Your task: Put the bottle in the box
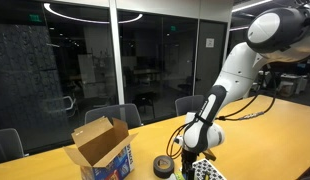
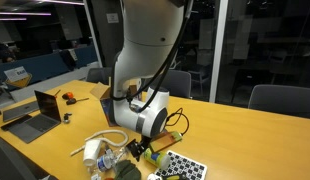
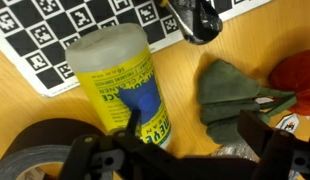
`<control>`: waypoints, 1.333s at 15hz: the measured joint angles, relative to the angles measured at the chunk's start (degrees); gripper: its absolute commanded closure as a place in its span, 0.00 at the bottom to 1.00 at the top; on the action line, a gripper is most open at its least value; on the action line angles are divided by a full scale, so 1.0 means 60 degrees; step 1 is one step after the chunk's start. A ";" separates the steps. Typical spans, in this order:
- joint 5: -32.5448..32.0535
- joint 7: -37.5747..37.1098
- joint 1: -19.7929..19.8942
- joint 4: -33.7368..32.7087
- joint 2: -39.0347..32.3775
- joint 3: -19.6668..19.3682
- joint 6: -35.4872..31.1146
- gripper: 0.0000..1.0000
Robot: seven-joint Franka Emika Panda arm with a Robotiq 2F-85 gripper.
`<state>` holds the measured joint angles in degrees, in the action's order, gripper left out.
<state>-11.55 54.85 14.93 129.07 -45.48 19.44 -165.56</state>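
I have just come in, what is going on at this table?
The robot arm hangs low over the bottle, which lies on the wooden table beside a marker board and a roll of tape. The gripper is open over the bottle and has not gripped it. The cardboard box stands open nearby.

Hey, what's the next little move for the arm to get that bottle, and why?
Probably slide the hand sideways to centre it over the bottle. In the wrist view the hand is open and the bottle lies off-centre, close to one finger, with the green cloth near the other.
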 measured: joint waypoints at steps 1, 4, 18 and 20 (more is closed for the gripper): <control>-0.0028 0.0109 -0.0019 -0.0166 -0.0002 -0.0054 0.0127 0.00; -0.0056 0.0378 -0.0137 -0.0631 -0.0017 -0.0285 0.0435 0.00; -0.0056 0.0804 -0.0438 -0.1466 -0.1028 -0.0677 0.0473 0.26; -0.0056 0.0817 -0.0438 -0.1513 -0.1139 -0.0711 0.0473 0.42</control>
<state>-11.88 59.75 12.30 119.99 -52.32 15.18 -162.72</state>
